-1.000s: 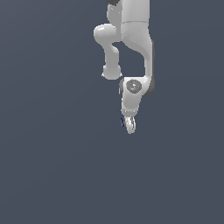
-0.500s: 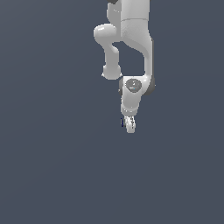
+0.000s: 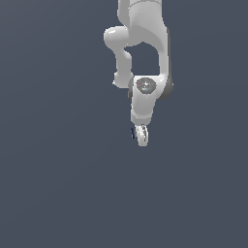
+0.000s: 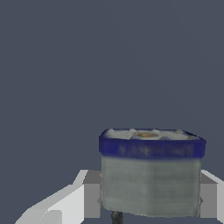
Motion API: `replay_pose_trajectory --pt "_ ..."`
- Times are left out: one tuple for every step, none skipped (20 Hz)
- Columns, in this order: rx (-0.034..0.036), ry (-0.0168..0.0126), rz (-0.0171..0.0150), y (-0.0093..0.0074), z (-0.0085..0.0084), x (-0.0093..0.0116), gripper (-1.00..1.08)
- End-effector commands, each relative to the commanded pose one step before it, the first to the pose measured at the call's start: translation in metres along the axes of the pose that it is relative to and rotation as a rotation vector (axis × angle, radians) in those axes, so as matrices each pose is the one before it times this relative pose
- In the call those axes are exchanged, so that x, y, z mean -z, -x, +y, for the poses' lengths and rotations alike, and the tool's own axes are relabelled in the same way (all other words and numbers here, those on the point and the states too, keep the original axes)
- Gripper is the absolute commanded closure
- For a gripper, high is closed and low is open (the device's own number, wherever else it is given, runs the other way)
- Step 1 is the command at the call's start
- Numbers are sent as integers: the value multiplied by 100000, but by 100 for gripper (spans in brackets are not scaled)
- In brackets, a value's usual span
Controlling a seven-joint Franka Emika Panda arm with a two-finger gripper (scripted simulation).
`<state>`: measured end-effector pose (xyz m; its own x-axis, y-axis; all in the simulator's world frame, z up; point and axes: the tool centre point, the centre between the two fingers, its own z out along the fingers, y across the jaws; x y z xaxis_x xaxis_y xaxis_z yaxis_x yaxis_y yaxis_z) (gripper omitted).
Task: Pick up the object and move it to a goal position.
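Here the white arm [image 3: 145, 53] hangs down over a plain grey-blue ground. The gripper [image 3: 141, 135] is clamped on the object [image 4: 151, 173], a pale grey tub with a dark-blue rim, held between the fingers [image 4: 89, 194]. From outside, only a navy sliver shows beside the fingertips.

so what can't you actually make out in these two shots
- Exterior view: the object is a tiny dark sliver beside the tool; shape too small to tell.
- Exterior view: tool fingers merge into one blob; open or shut unclear.
- Wrist view: the object hides the fingertips.
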<state>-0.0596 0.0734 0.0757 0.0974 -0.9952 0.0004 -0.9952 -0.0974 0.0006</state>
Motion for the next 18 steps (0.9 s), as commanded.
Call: replay_pose_trajectory --pt "-89 -68 91 -785 -819 2135 108" --pt "0 0 0 -328 -359 923 108" --pt "-29 12 61 -349 -373 944 108" --pt "0 0 0 -347 -382 974 108" --pt "-26 10 63 -356 -389 975 108" --pt "0 0 0 -347 -387 975 108" --pt "-20 9 65 -348 -389 965 108" --pt "0 0 0 -343 -388 965 108" --pt "0 0 0 -341 -388 959 108" --pt "0 0 0 -338 -388 954 108" --pt "0 0 0 -336 -389 948 108" --pt "14 8 67 -312 -391 939 108" --pt "0 0 0 -330 -390 937 108" --pt "0 0 0 -328 -390 930 108" --pt "0 0 0 -325 -391 924 108" --pt "63 -2 -29 -288 -391 913 108" --pt "0 0 0 -309 -379 880 108" --pt "0 0 0 -296 -367 844 108"
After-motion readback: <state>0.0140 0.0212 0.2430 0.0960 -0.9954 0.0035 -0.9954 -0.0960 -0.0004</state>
